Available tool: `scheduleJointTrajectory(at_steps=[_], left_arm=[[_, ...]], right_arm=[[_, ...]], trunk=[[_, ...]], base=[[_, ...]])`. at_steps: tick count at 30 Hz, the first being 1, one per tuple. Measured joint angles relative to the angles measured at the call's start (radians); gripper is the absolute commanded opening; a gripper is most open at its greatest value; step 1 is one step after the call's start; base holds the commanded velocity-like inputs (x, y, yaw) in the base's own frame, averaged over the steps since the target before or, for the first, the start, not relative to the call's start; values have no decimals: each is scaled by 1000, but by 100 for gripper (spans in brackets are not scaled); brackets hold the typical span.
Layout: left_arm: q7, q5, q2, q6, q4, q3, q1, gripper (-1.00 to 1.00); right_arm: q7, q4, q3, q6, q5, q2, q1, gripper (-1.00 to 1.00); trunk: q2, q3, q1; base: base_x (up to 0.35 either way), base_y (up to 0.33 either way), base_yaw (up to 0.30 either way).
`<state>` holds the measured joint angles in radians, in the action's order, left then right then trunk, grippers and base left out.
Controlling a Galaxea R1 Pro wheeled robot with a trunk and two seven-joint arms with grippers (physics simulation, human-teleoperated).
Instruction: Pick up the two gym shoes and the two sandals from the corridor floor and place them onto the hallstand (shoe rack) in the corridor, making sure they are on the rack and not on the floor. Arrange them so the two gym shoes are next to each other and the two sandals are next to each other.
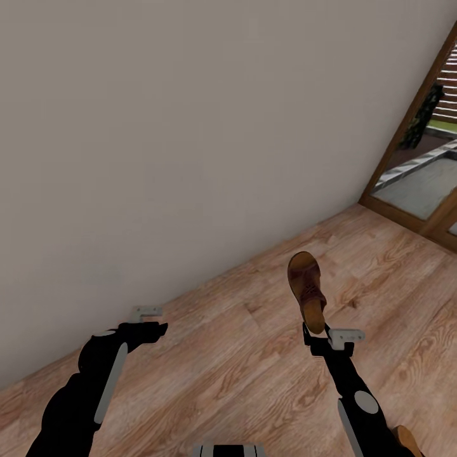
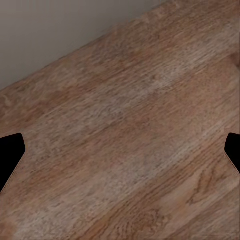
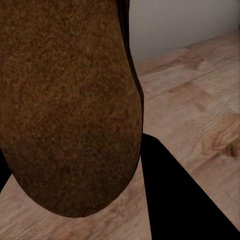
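A brown sandal [image 1: 307, 291] is up off the wood floor [image 1: 254, 355], pinched at its heel by the right gripper [image 1: 315, 332]. The left gripper [image 1: 152, 325], nearer the wall [image 1: 190, 127], has its fingers [image 2: 10, 152] spread wide, holding nothing.

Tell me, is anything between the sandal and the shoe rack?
Can't tell: the right gripper holds one sandal up over the floor, beside a bare wall, with no rack in view. Nothing visible blocks the sandal.
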<state>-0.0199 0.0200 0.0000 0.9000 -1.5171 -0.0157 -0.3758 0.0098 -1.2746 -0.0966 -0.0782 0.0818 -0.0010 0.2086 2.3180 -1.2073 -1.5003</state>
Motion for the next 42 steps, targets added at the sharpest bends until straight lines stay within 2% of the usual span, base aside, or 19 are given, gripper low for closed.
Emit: scheduleJointTrajectory(at_steps=[7, 20, 42], left_arm=[[0, 0, 0, 0, 0, 0, 0, 100], [0, -1, 0, 0, 0, 0, 0, 100], [0, -2, 0, 0, 0, 0, 0, 100]], right_arm=[[0, 0, 0, 0, 0, 0, 0, -100], [0, 0, 0, 0, 0, 0, 0, -100], [0, 0, 0, 0, 0, 0, 0, -100]], trunk=[[0, 0, 0], [0, 6, 0], [0, 22, 0]], base=[[338, 21, -47], [278, 109, -257], [23, 24, -273]])
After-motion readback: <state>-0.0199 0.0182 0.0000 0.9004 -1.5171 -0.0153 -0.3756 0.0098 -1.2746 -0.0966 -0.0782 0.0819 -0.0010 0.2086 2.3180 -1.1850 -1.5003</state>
